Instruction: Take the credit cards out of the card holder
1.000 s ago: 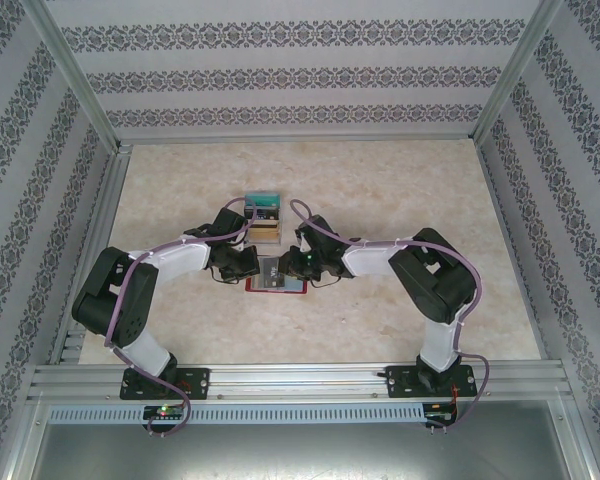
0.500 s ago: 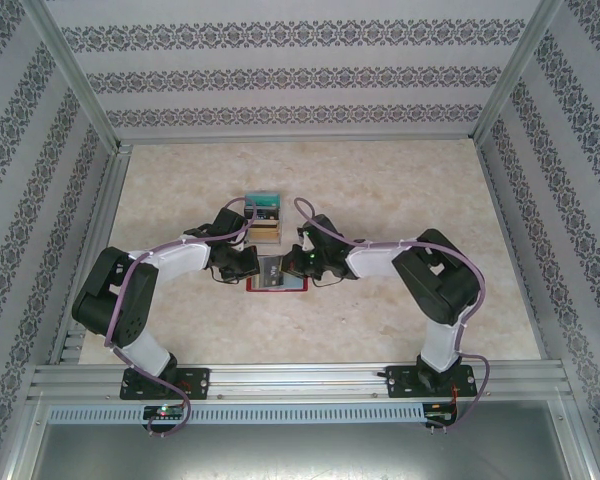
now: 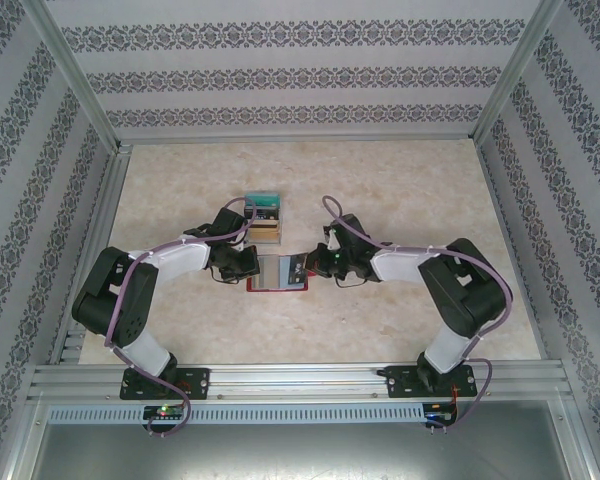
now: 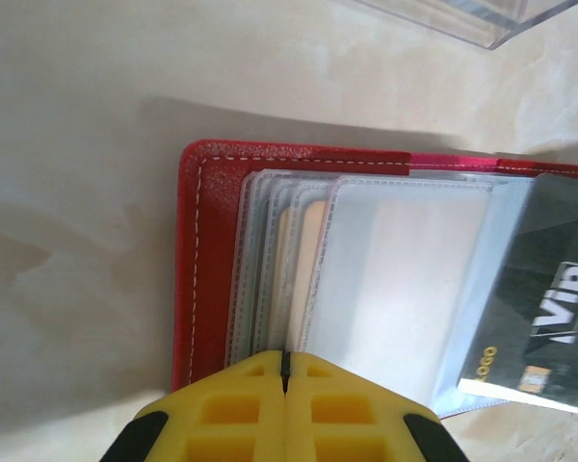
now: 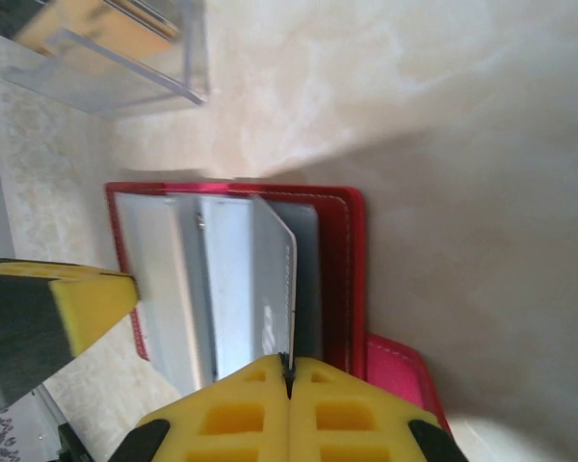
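The red card holder (image 3: 277, 283) lies open on the table between both arms, its clear sleeves (image 4: 385, 289) fanned out. My left gripper (image 3: 248, 262) is shut at the holder's left edge, its yellow fingertips (image 4: 260, 371) pinched on the sleeve edges. My right gripper (image 3: 317, 264) is shut on a dark VIP credit card (image 4: 559, 308), which sticks out of the holder's right side. In the right wrist view this card (image 5: 270, 279) stands on edge between the yellow fingers (image 5: 318, 385). The holder's red tab (image 5: 397, 373) lies beside them.
A clear plastic box (image 3: 263, 215) with cards in it stands just behind the holder, close to the left wrist; its corner (image 4: 462, 14) shows. Patterned walls and metal rails enclose the beige table (image 3: 400, 190), with open surface on the right and far side.
The right gripper shut on the dark card and moved right, drawing it partly out of the holder. The left arm stayed still.
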{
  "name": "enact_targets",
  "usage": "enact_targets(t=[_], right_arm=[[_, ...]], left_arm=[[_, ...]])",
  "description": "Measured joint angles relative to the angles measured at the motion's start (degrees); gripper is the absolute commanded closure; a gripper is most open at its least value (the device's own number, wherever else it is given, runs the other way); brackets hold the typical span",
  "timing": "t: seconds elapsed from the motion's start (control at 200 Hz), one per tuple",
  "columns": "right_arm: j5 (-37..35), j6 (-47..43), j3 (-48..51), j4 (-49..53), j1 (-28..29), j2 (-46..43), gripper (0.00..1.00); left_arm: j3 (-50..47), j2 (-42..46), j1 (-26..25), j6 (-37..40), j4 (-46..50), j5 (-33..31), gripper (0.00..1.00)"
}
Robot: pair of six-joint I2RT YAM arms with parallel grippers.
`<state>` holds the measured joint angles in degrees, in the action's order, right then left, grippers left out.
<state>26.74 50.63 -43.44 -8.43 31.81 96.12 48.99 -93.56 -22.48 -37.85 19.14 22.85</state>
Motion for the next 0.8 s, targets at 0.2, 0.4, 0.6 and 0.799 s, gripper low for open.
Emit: enact_targets(t=[0.2,0.4,0.6,0.799], right_arm=[[-0.79,-4.61,-3.54,7.52,-0.59,-5.44,0.99],[-3.63,-14.16,-16.76,19.37,-0.37,-6.16,1.0],[-10.03,-27.98,-36.44,31.95,2.36,-0.52,1.0],[-17.11,-42.97,-52.28,40.72,6.88,9.75,1.0]], left_arm=[[0.13,1.14,0.11,-0.07,1.9,-0.59,0.8],[1.7,7.93,2.51,-0.39,6.23,-2.05,0.27],[2.82,18.62,6.36,-2.08,10.49,-6.29,0.01],[2.86,27.26,9.07,-3.23,15.43,-10.03,0.0]])
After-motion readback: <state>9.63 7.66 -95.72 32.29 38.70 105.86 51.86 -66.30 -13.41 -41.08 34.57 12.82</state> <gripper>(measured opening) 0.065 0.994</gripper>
